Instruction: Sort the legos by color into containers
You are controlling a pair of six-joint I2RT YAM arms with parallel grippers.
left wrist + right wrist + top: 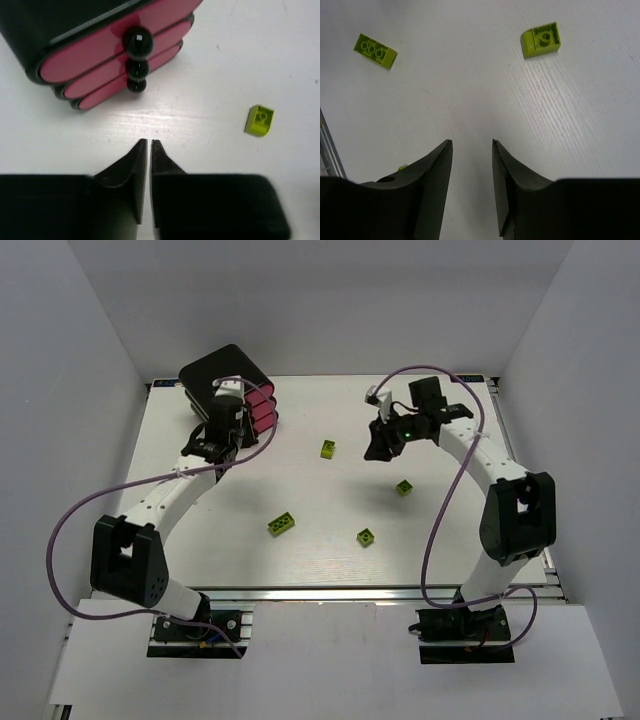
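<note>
White tabletop, matte, w/ faint wood-grain lines. Plain pale-grey panels box it in on 3 sides: back wall, left wall, right wall. Aluminium rail runs along the near edge, w/ a white board below it. A metal edge strip shows far left of the right fingers. Light is soft and even, from above. Bright glare streak on the tabletop just ahead of the left fingers. Shadows are blurry.
</note>
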